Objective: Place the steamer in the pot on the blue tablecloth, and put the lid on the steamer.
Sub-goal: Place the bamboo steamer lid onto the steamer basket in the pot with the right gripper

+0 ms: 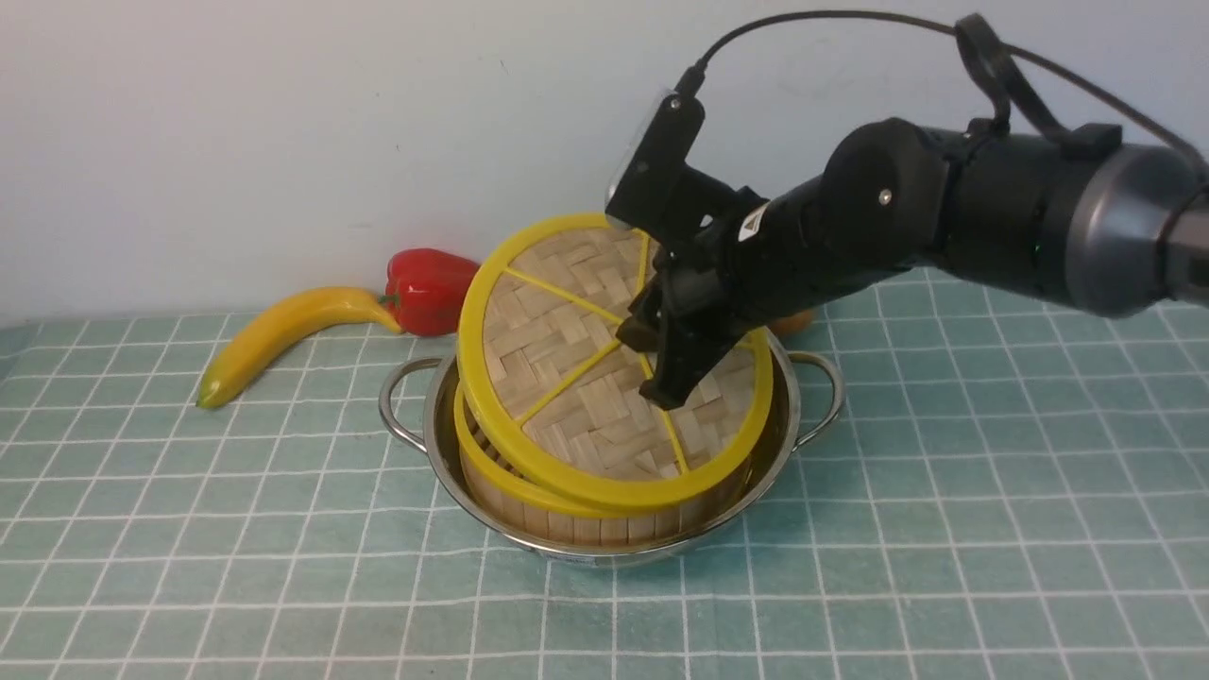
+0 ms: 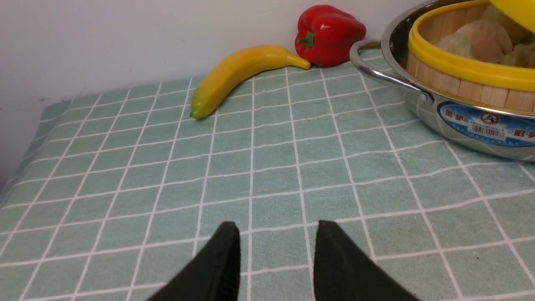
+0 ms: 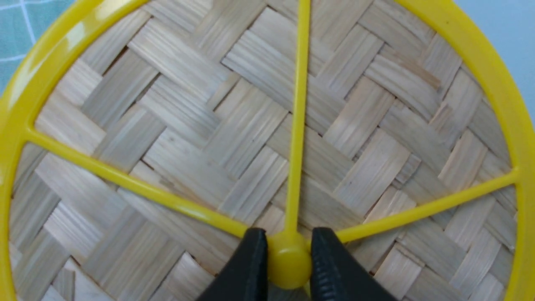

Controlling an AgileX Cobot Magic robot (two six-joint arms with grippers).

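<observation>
Right wrist view: we are grasping the lid (image 3: 188, 104) by its knob (image 3: 288, 261) in our right pincer (image 3: 287, 236), steamer (image 1: 567, 515) and pot (image 1: 604, 552) sitting beneath it; our left pincer (image 2: 276, 232) is hanging released

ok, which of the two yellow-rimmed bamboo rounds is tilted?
The lid, the flat woven disc pinched at its knob by the right pincer, far edge raised. The slatted steamer sits in the pot.

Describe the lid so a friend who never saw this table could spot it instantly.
Find the shiny steel pot in the middle of the blue checked tablecloth, with a slatted bamboo steamer sitting inside it. Tilted over that steamer, its centre knob pinched in the right arm's jaws, is the lid. Unlike the deeper steamer, it is a flat woven disc crossed by yellow spokes.
</observation>
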